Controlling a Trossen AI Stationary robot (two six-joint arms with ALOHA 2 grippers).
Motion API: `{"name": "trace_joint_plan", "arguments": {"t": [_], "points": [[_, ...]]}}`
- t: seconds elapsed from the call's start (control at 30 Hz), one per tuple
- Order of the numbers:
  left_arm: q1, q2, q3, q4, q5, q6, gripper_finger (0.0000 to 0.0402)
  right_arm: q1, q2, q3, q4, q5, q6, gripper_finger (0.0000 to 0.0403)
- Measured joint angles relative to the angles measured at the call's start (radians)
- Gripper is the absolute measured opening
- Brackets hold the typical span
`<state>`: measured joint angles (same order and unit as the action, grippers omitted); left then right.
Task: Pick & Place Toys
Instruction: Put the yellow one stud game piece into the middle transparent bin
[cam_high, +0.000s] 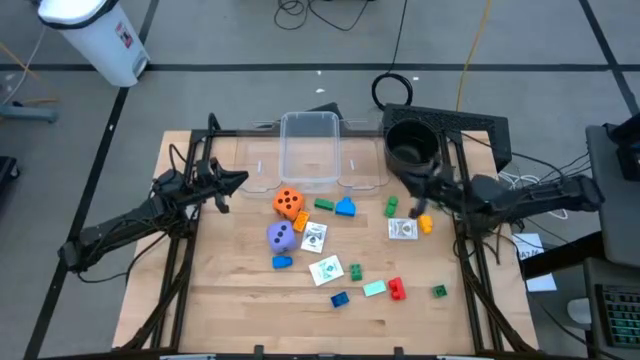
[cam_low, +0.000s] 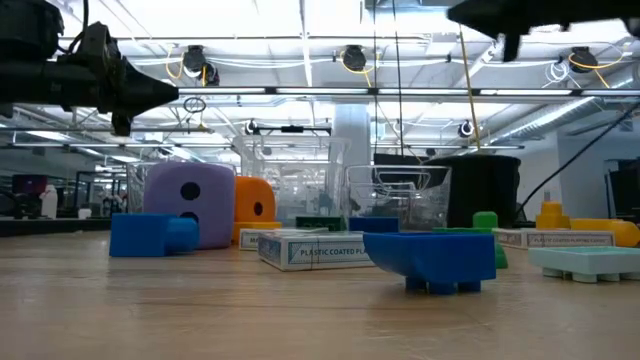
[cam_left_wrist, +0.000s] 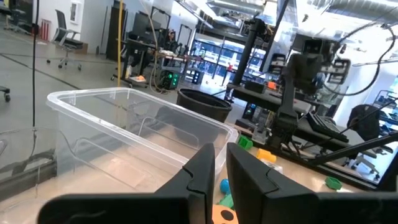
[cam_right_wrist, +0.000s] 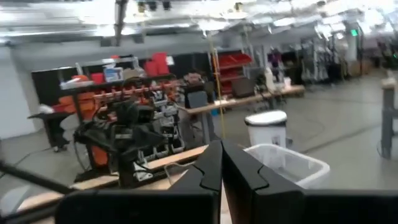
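Observation:
The toys lie scattered mid-table: an orange die (cam_high: 288, 203), a purple die (cam_high: 281, 236), white printed cards (cam_high: 403, 229), and small blocks, among them blue (cam_high: 345, 207), green (cam_high: 391, 206), yellow (cam_high: 425, 224), red (cam_high: 396, 289) and teal (cam_high: 374, 288). My left gripper (cam_high: 240, 180) hovers slightly open at the table's left, pointing toward the clear tub; its fingers (cam_left_wrist: 205, 171) hold nothing. My right gripper (cam_high: 415, 182) hangs shut in the air in front of the black pot, above the green and yellow blocks; its fingers (cam_right_wrist: 211, 168) hold nothing.
A clear plastic tub (cam_high: 310, 150) stands at the table's far middle, with a black round pot (cam_high: 410, 143) to its right. The near part of the wooden table (cam_high: 250, 320) is bare. A white bin (cam_high: 95, 35) stands on the floor beyond the far left corner.

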<state>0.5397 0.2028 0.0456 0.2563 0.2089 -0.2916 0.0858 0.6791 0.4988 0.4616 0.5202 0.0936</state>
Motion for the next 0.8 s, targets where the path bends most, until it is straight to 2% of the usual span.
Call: {"name": "trace_joint_plan", "arguments": {"t": [0.17, 0.27, 0.37, 0.47, 0.6, 0.8], "points": [[0.0, 0.0, 0.0, 0.003, 0.0, 0.0, 0.0047, -0.057, 0.265, 0.145, 0.011, -0.018, 0.226, 0.0004], [0.0, 0.0, 0.0, 0.034, -0.001, -0.018, 0.0047, -0.087, 0.38, 0.195, 0.08, -0.108, 0.29, 0.0004], [0.0, 0.0, 0.0, 0.083, -0.001, -0.123, 0.0047, -0.114, 0.464, 0.203, 0.179, -0.23, 0.333, 0.0004], [0.0, 0.0, 0.0, 0.173, -0.006, -0.234, 0.0047, -0.126, 0.522, 0.202, 0.254, -0.285, 0.413, 0.0004], [0.0, 0.0, 0.0, 0.305, -0.018, -0.397, 0.0047, -0.129, 0.567, 0.202, 0.306, -0.287, 0.492, 0.0004], [0.0, 0.0, 0.004, 0.509, -0.058, -0.495, 0.0047, -0.13, 0.605, 0.202, 0.314, -0.287, 0.57, 0.0004]]}}
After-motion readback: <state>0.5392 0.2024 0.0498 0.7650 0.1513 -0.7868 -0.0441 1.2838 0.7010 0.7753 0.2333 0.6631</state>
